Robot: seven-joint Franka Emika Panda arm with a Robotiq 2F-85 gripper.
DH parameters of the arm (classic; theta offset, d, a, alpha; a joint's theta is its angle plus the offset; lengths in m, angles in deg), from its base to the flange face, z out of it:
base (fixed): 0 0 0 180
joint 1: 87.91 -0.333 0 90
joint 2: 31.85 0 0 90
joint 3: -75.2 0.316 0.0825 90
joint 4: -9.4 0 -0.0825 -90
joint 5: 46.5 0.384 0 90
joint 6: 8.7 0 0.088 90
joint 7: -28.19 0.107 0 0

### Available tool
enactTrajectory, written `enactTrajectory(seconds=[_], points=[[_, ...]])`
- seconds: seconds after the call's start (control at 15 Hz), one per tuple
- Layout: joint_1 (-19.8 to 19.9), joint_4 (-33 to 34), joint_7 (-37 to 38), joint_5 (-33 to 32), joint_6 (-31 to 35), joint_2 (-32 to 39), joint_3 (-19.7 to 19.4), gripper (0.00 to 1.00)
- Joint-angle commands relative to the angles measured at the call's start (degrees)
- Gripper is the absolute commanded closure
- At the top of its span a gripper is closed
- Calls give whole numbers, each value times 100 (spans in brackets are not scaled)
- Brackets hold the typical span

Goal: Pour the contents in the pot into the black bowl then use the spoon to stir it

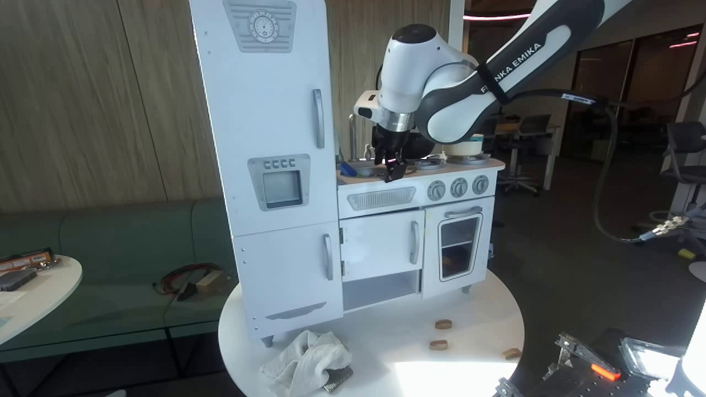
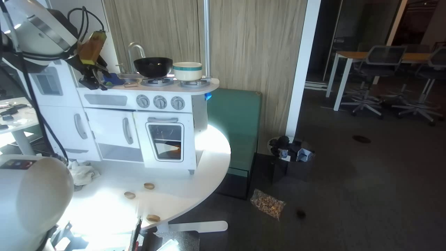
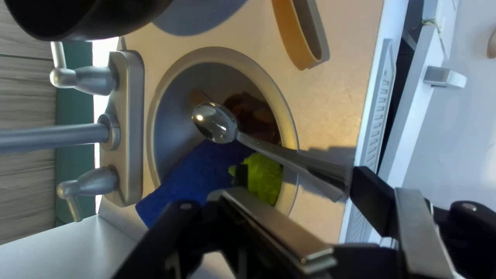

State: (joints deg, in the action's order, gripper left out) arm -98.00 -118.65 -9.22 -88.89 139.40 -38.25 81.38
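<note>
In the wrist view a shiny metal spoon (image 3: 217, 123) lies across the sink, its handle reaching over the front rim onto the counter. My gripper (image 3: 304, 186) is open above the handle end, fingers well apart, and the tip of the handle shows close beside the front finger (image 3: 374, 201); whether they touch I cannot tell. The black bowl (image 2: 153, 67) sits on the burner nearer the sink, partly behind the gripper (image 1: 388, 166) in an exterior view. The pale pot (image 2: 187, 72) with a teal band stands on the far burner. What either holds is hidden.
Inside the sink (image 3: 221, 54) are a blue cloth (image 3: 190, 174), a green item (image 3: 265, 178) and something reddish-brown. A tan curved piece (image 3: 296, 35) lies on the counter. Behind the sink rises a faucet (image 3: 54, 135). The tall toy fridge (image 1: 276, 138) flanks the counter.
</note>
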Motion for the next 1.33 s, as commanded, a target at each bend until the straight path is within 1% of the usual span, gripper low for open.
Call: enactTrajectory(seconds=[0.0,0.13,0.2,0.27,0.4,0.47,0.53,0.6,0.67,0.8,1.07,1.13,1.2,1.27], points=[[69,-113,-117,2,169,-117,24,62],[68,-192,-126,42,194,-150,19,75],[65,-230,-125,40,202,-164,23,84],[63,-252,-115,25,188,-178,32,91],[42,-240,-82,6,134,-284,64,98],[36,-233,-55,-40,117,-333,84,98],[33,-239,-4,-94,67,-379,108,96],[28,-220,26,-176,29,-437,135,98],[27,-217,72,-231,-8,-479,164,95],[23,-198,199,-406,-70,-577,233,96],[7,-129,695,-803,-195,-891,402,96],[1,-63,862,-879,-324,-987,453,96],[-8,-30,991,-919,-419,-1074,488,96],[-46,43,1047,-798,-539,-1152,495,96]])
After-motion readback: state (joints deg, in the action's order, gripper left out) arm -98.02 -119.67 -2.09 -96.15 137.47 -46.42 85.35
